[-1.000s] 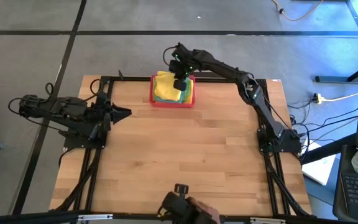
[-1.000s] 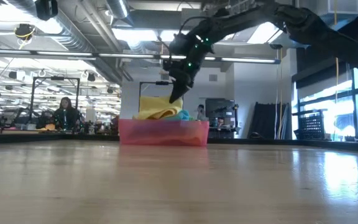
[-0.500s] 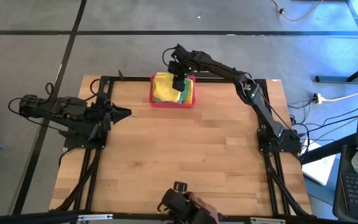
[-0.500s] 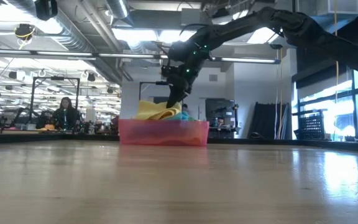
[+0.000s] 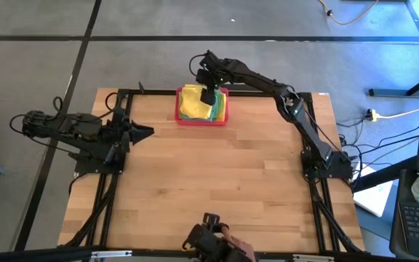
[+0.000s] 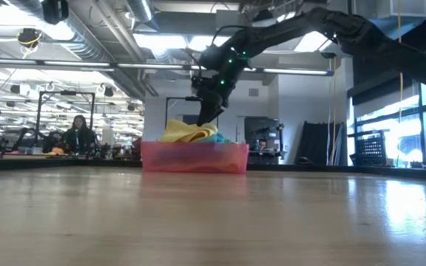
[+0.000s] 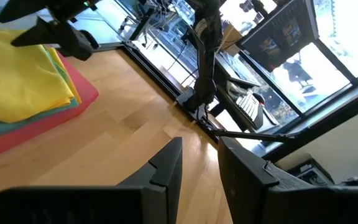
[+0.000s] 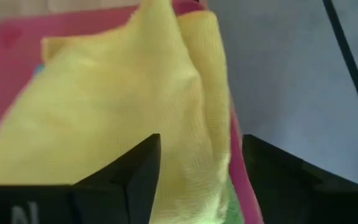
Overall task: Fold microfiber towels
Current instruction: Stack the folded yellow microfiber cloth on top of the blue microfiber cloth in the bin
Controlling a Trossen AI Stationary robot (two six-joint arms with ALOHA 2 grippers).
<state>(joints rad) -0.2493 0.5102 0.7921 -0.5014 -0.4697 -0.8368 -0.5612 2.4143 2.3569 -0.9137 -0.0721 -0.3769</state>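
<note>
The right gripper (image 5: 209,95) hangs just above the pink rectangular plastic tray (image 5: 222,118) at the far edge of the wooden desk (image 5: 209,189). Its jaws, which were clenched on the cloth a second ago, are now spread apart, and between them the right wrist view shows only the top yellow microfiber towel (image 8: 117,124), which they no longer pinch. This towel has dropped back on the pile: in the low view it lies lower and flatter on the other soft folded microfiber towels (image 6: 198,135) than it did before. I judge that the towel is still to be taken from the tray, and that the jaws must close on it again.

The left gripper (image 5: 142,132) waits at the left side of the desk, well apart from the tray, its jaws a little open and empty, as before.
</note>
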